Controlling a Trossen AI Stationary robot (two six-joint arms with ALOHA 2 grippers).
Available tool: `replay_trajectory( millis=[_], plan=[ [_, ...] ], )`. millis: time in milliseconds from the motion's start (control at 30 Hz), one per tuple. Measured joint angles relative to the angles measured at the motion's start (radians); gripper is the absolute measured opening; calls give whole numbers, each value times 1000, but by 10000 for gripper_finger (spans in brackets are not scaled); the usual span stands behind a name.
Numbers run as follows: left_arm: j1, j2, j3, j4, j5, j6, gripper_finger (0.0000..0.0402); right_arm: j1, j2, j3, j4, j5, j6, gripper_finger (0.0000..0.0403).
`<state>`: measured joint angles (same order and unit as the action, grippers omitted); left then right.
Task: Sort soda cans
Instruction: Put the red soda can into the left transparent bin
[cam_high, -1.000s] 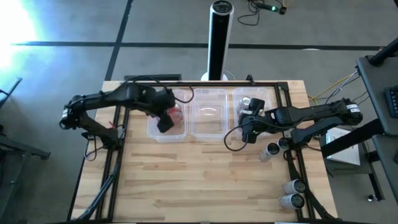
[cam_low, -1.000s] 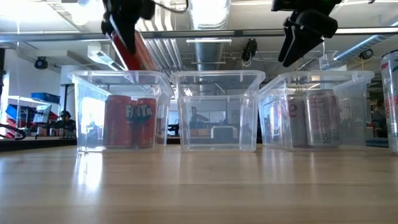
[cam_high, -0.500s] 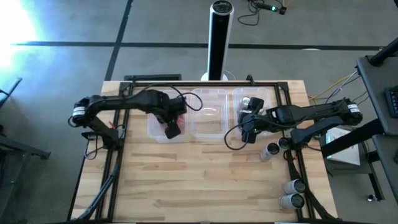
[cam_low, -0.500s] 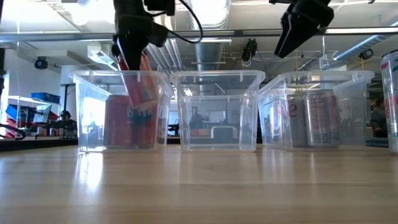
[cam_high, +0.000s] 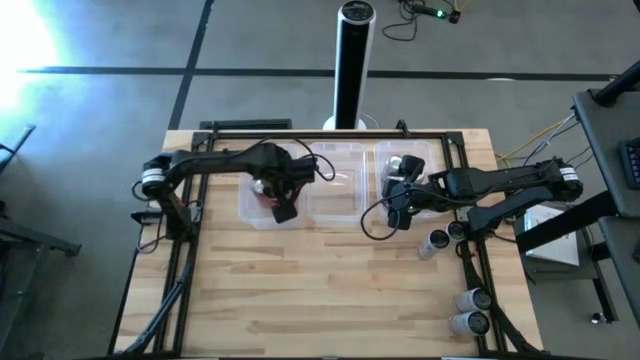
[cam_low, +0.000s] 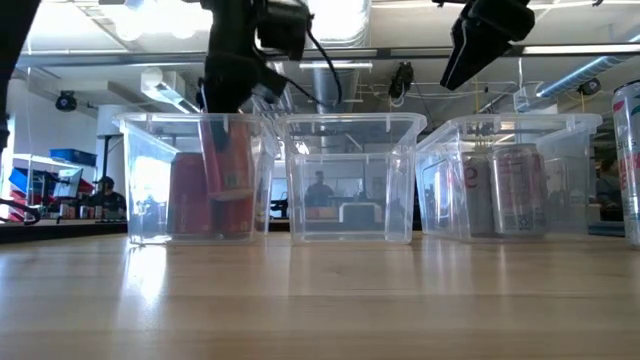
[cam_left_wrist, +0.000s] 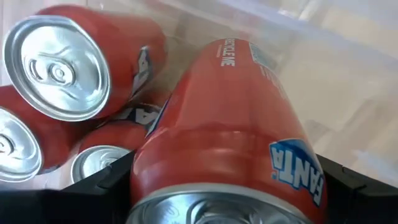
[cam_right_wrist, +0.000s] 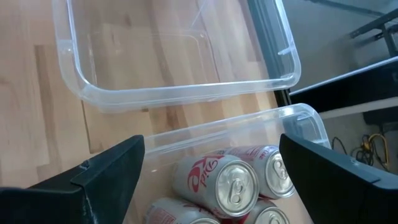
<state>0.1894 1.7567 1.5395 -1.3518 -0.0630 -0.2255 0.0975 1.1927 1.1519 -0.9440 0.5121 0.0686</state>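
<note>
**A:** One orange-red aluminium soda can is in hand: the left gripper has its fingers clamped on the can's sides and holds it down inside the clear rectangular plastic tub at the left of the row, near the bench's far edge.

**B:** So which step is that?

**A:** The drop-off, I'd say. Other orange-red cans already stand in that tub, right beside the held one. The next move calls for seating it upright in the free space by the tub wall, then spreading the fingers and lifting straight up without nudging its neighbours.

**B:** And the right arm?

**A:** The right gripper hovers over the right-hand clear tub, fingers spread wide and holding nothing. Silver-grey cans with red lettering stand in that tub. The middle clear tub looks bare.

**B:** What's left to sort?

**A:** A few loose cans: two upright near the bench's right edge and two standing upright by the front right corner.

**B:** Anything in the way?

**A:** Mostly the crowding in the left tub and its wall close by the held can.
</note>
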Motion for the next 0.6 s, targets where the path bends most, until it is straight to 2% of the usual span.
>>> replay_trajectory(
  millis=[233, 333, 600],
  plan=[
    [32, 69, 3, -16, -17, 26, 295, 0, 0, -1, 0, 0, 11, 368],
    [32, 80, 3, -19, -71, 47, 302, 0, 0, -2, 0, 0, 11, 368],
    [29, 89, 2, -5, -88, 102, 305, 0, 0, -2, 0, 1, 8, 368]
  ],
)
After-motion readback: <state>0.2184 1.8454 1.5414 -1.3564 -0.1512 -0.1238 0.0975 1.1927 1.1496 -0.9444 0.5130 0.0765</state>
